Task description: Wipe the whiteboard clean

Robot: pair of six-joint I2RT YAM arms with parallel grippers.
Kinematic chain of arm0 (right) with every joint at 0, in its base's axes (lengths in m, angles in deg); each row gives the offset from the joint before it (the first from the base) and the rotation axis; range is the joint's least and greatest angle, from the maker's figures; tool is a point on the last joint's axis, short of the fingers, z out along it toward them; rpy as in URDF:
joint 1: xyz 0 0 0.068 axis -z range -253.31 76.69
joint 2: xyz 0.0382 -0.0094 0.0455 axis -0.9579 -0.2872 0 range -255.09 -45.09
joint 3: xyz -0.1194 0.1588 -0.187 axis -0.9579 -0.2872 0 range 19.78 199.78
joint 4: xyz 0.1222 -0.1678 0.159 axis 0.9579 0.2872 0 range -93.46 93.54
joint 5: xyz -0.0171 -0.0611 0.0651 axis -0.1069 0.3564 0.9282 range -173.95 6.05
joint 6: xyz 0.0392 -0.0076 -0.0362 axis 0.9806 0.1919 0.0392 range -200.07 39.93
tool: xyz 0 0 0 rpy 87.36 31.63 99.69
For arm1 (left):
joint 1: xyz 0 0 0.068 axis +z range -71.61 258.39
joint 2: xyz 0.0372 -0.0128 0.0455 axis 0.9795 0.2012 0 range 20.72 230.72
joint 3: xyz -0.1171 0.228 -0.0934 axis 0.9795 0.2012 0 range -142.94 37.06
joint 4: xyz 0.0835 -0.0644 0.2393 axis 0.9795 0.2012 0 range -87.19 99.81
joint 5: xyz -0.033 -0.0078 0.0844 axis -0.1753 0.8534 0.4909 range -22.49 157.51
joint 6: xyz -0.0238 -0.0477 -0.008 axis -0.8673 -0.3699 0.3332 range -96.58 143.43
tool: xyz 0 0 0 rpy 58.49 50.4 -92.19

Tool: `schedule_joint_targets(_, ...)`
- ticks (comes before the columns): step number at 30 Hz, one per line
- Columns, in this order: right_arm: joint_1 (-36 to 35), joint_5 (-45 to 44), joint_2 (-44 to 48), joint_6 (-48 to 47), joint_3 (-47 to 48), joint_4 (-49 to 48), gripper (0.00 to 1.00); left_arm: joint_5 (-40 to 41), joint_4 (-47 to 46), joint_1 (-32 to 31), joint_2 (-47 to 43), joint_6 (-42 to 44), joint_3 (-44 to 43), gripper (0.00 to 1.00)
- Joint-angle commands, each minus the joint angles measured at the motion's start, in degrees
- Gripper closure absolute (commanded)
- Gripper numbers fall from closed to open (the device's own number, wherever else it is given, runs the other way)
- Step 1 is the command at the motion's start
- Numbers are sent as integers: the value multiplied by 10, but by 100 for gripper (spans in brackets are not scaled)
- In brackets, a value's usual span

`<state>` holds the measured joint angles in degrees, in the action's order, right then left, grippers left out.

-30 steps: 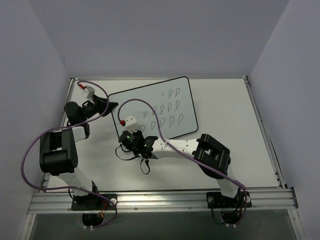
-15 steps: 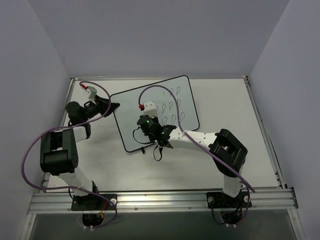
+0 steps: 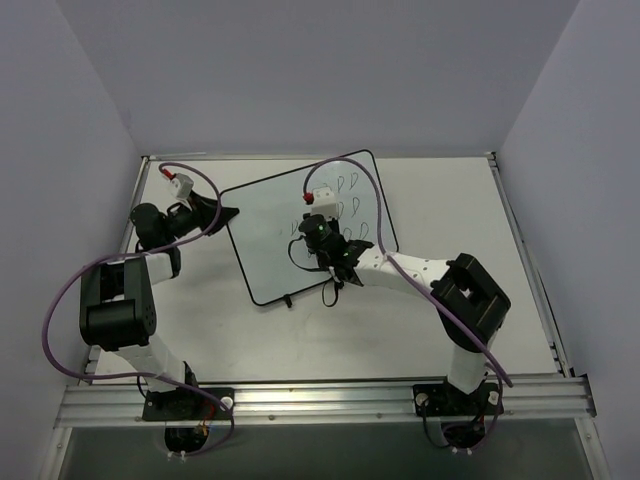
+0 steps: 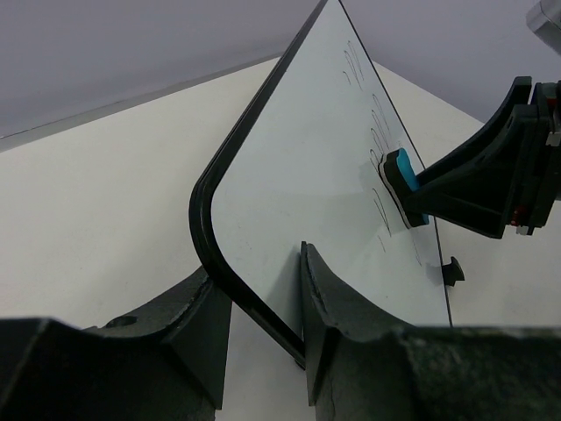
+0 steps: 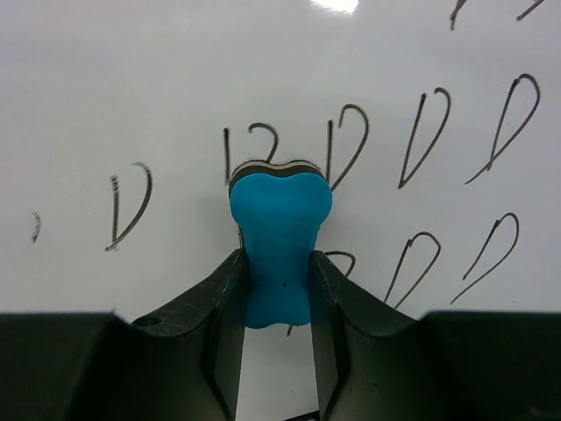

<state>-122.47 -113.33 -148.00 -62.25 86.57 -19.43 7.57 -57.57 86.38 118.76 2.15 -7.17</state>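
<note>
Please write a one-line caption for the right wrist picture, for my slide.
Right gripper holds a blue eraser against the whiteboard, among dark looped marks.

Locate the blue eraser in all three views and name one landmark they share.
Top external: not distinguishable, hidden under the right gripper over the whiteboard.
Left wrist: blue eraser right of centre, pressed against the board face.
Right wrist: centre of the picture, clamped between the fingers.
Shared landmark: the board's rows of dark loop marks.
</note>
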Motion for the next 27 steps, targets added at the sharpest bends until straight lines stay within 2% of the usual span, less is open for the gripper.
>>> schedule_joint_targets(1,-47,31,-40,12,18,47,100,-70,-34,-4,-2,134,2,98)
schedule_joint_targets(4,-78,45,-61,13,63,77,100,-70,-17,-2,-14,152,3,98)
schedule_joint_targets(8,-98,63,-98,2,132,102,100,-61,61,-3,-36,199,3,98)
schedule_joint_targets(11,-98,61,-122,-15,185,119,100,-57,93,-3,-54,211,5,98)
schedule_joint_targets(16,-80,52,-158,-45,246,159,100,-37,189,-3,-89,288,5,98)
schedule_joint_targets(21,-27,65,-134,-46,205,140,100,-26,228,-3,-104,321,6,98)
schedule_joint_targets(27,79,106,-99,-59,163,112,100,-18,260,-9,-112,350,3,98)
